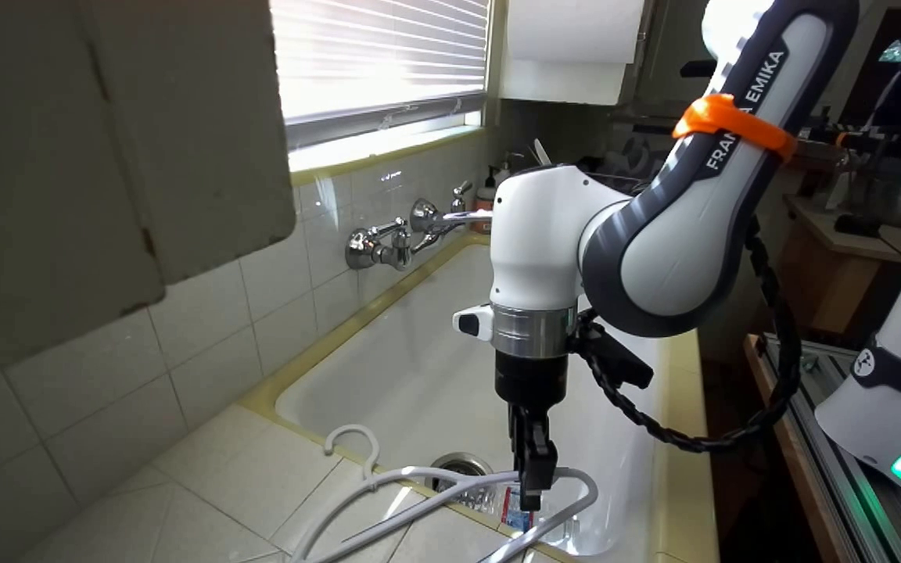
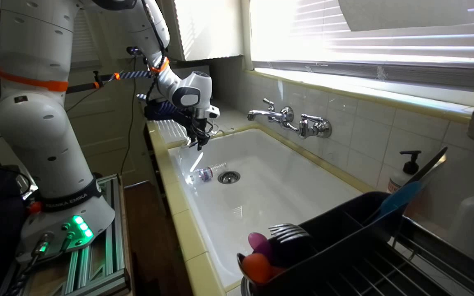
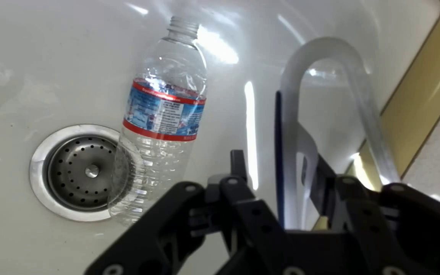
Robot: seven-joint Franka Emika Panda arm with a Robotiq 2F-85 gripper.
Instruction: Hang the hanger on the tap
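The white hanger point(image 1: 439, 499) lies over the corner of the tiled counter and the sink's edge in an exterior view, its hook pointing toward the wall. Its rounded end also shows in the wrist view point(image 3: 323, 49). My gripper point(image 1: 530, 500) points down at this end. In the wrist view my gripper point(image 3: 277, 164) is open, with a bar of the hanger between its fingers and gaps showing on the sides. The chrome tap point(image 2: 280, 118) is on the tiled wall above the sink, also in an exterior view point(image 1: 400, 250); nothing hangs on it. The hanger is not clearly made out in an exterior view where my gripper point(image 2: 199, 144) is small.
A clear plastic bottle point(image 3: 162, 114) lies in the white sink point(image 2: 261, 185) beside the round drain point(image 3: 90, 172). A dark dish rack point(image 2: 344, 246) with utensils stands at one end. A cabinet point(image 1: 106, 156) hangs beside the window. Soap bottles point(image 2: 410, 168) stand near the wall.
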